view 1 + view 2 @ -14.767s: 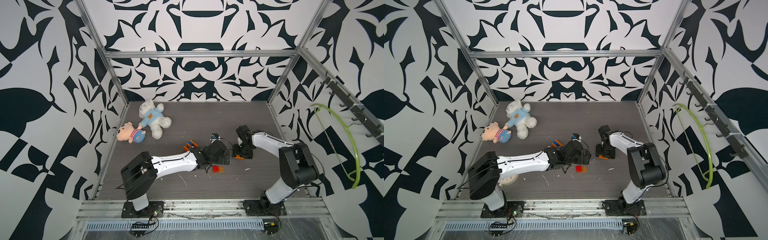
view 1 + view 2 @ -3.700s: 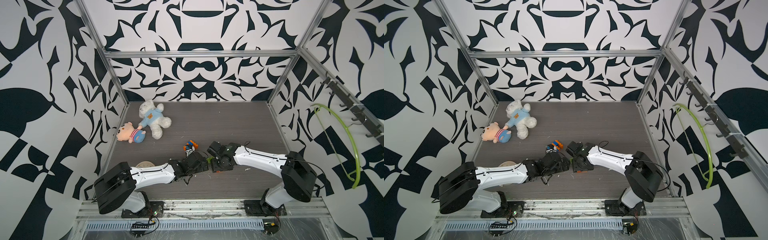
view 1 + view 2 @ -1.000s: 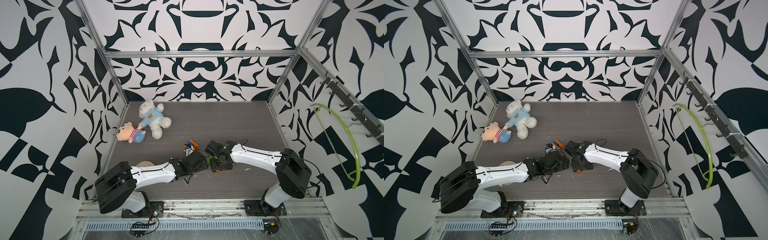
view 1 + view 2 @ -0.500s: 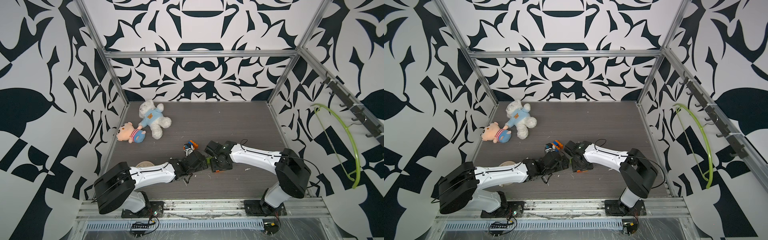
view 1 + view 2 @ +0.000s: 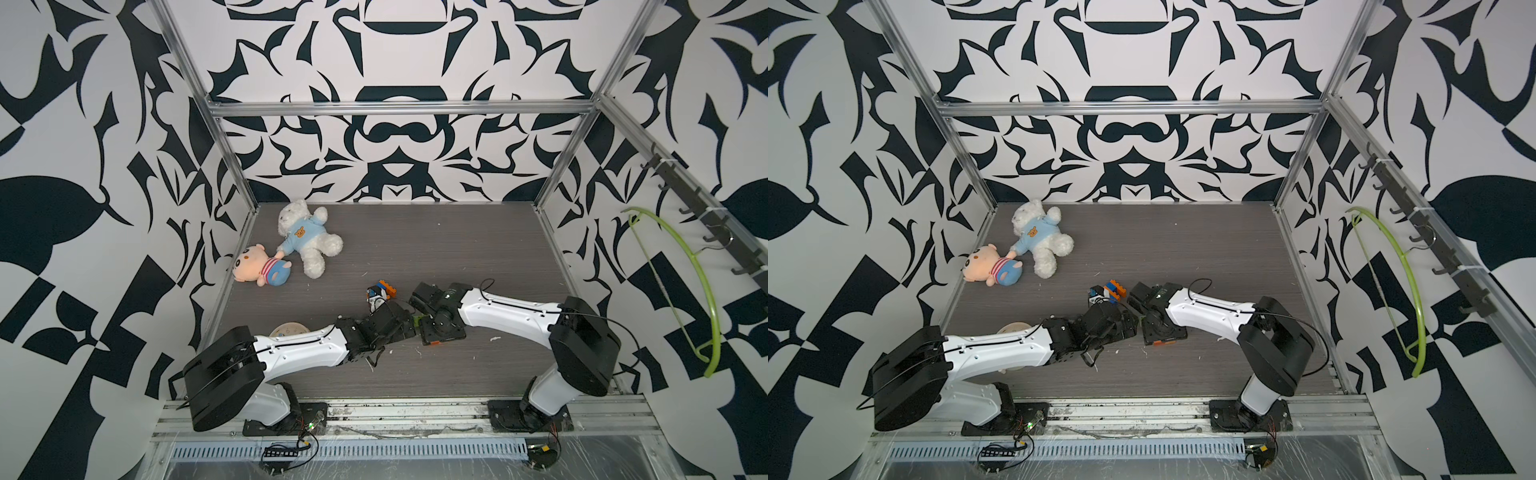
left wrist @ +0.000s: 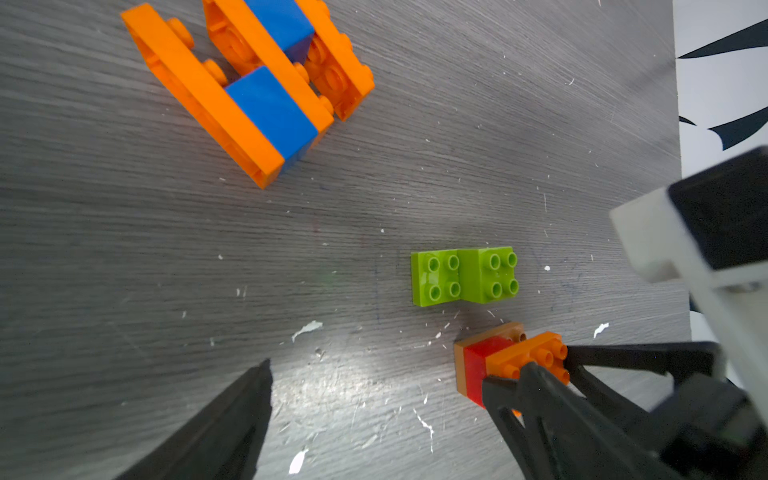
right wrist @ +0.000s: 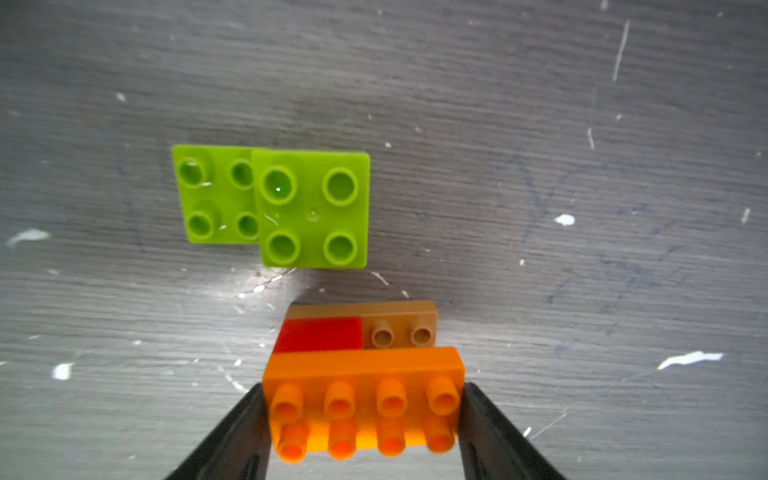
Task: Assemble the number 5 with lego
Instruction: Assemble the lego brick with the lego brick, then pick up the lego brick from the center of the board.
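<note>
Orange brick tops red brick & brown brick; stack sits on grey table. R gripper fingers pinch orange brick at both short ends. Lime green bricks just beside stack, not touching. L gripper fingers spread wide, nothing btwn. Orange-blue assembly lies well apart, on its side.

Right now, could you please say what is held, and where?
The right gripper flanks the orange brick at its short ends; grip cannot be told. The left gripper holds nothing.
</note>
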`<state>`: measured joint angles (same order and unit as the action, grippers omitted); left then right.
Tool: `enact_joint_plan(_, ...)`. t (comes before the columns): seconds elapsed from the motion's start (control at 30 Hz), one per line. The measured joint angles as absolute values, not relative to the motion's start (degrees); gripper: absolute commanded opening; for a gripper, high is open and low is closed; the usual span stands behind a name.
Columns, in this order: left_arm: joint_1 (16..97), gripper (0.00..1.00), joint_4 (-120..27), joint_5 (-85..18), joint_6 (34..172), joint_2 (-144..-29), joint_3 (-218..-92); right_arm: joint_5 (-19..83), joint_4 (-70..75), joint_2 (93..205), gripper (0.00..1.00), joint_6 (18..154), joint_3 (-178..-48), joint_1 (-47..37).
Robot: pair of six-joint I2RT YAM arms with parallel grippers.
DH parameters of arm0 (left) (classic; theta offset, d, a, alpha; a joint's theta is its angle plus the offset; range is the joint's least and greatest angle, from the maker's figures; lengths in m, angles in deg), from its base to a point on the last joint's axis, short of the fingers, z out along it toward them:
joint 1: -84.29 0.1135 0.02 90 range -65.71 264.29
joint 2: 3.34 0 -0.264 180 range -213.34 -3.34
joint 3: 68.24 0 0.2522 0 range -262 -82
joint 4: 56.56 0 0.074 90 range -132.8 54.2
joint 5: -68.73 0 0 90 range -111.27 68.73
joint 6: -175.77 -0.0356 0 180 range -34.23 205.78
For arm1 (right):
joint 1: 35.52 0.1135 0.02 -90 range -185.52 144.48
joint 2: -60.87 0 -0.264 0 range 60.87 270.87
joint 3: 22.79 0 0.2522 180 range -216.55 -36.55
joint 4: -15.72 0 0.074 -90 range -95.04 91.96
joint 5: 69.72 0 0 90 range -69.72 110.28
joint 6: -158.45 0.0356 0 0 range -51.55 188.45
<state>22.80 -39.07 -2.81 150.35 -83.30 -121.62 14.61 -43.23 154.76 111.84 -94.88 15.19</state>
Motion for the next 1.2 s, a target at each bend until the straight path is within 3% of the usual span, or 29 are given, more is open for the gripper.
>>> enact_joint_plan(0.5, 22.8, 0.99, -39.1, -2.85, 150.26, -83.32, -121.62, 14.23, -41.78, 152.29, 0.94, 111.69, -92.36, 15.17)
enact_joint_plan(0.73, 22.8, 0.99, -39.12, -3.14, 150.02, -83.39, -121.62, 15.76, -37.48, 152.33, 0.93, 110.05, -90.11, 13.95)
enact_joint_plan(1.03, 22.8, 0.99, -39.14, -3.18, 150.02, -83.39, -121.62, 18.12, -34.48, 153.78, 0.79, 108.28, -87.58, 12.33)
enact_joint_plan(1.2, 22.8, 0.99, -39.12, -3.25, 150.05, -83.45, -121.62, 18.21, -34.18, 153.78, 0.81, 107.98, -87.45, 12.31)
